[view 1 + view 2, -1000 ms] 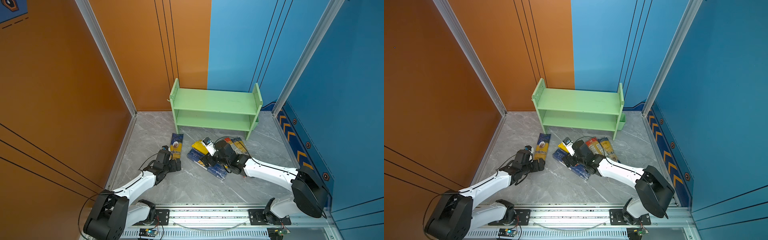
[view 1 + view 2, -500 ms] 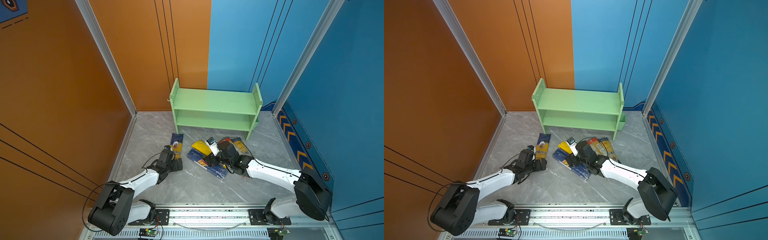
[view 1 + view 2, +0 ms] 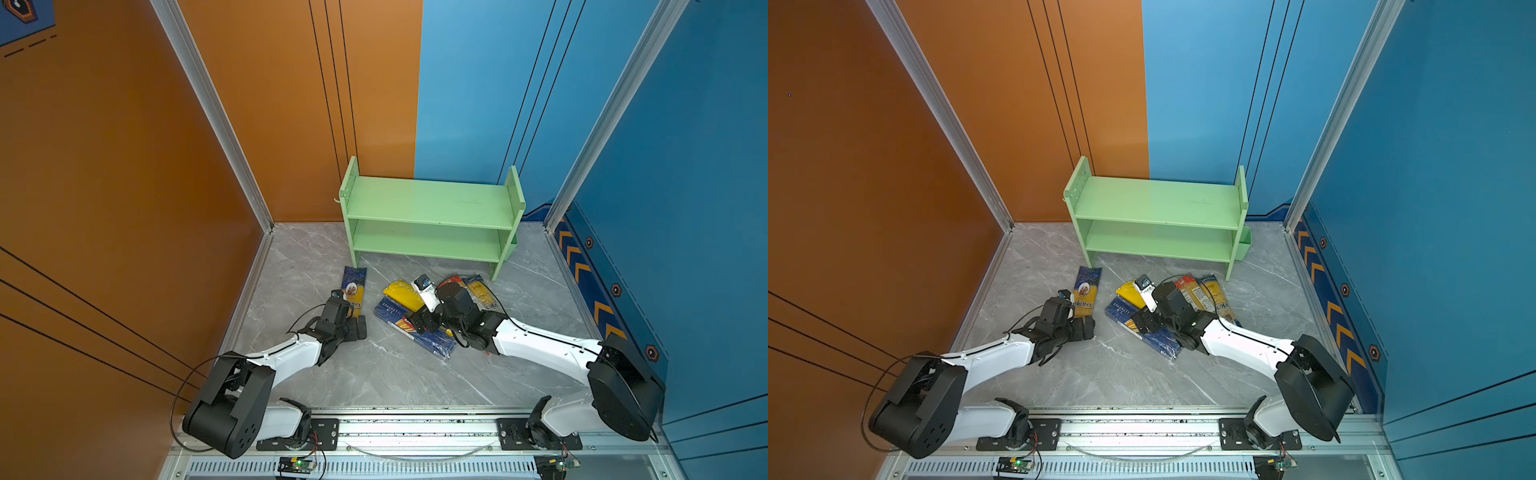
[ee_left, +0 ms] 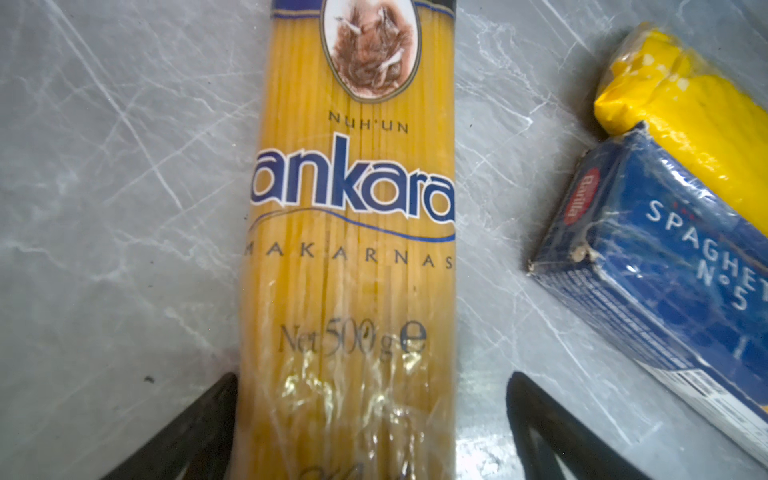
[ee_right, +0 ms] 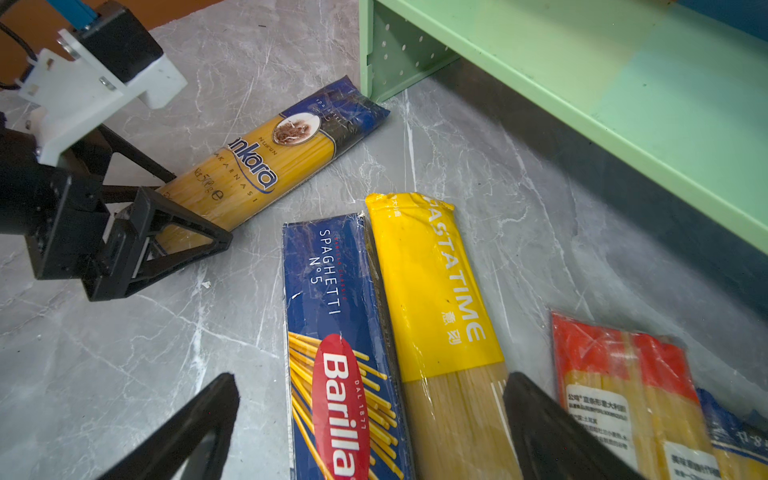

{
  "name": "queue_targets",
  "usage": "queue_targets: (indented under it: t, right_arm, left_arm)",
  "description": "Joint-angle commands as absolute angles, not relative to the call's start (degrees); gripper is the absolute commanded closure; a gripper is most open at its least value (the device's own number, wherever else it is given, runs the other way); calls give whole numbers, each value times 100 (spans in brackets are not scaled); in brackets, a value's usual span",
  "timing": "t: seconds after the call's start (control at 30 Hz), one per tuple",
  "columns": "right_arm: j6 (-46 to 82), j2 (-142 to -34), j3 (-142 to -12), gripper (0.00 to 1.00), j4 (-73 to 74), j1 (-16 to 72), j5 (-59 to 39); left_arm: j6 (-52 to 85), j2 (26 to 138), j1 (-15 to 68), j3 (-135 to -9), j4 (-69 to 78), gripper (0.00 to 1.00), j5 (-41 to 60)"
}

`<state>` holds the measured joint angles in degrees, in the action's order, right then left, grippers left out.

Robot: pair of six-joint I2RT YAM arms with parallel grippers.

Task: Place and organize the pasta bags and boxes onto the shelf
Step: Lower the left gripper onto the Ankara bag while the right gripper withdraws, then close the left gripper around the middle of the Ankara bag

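our left gripper (image 4: 372, 376) has eased forward and now straddles the near end of the ankara pack (image 3: 354, 289), jaws spread, pinching nothing; we judge a grasp comes next. our right gripper (image 5: 370, 378) hovers, jaws spread, over the barilla box (image 5: 328, 291) and pastatime bag (image 5: 419, 270). the pack's far end lies just beside a front leg of the shelf (image 3: 428, 199), both tiers bare, with open floor (image 3: 299, 266) on its left.

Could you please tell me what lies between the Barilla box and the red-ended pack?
The yellow Pastatime pack lies there, against the Barilla box, with bare grey surface before the red-ended pack; the right wrist view shows it.
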<state>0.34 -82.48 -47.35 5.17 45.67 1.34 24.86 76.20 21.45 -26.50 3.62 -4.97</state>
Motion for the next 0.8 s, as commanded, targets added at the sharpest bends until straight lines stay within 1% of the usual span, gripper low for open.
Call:
queue_targets:
  t: [0.0,0.2,0.37,0.47,0.77]
  right_arm:
    - [142,-8148,-4658,3,645,4526,217]
    - [140,-8130,-4664,3,643,4509,244]
    - [130,-8130,-4692,3,615,4483,252]
    - [123,-8126,-4699,3,623,4482,256]
    - [105,-8116,-4711,3,625,4450,254]
  left_arm:
    - [2533,7683,2202,-2730,79,0,-606]
    - [2627,7623,2230,-2584,50,3,-637]
    - [2703,7604,2232,-2566,53,9,-615]
    - [2697,7633,2235,-2600,53,11,-615]
    - [2740,7740,2246,-2733,-196,11,-702]
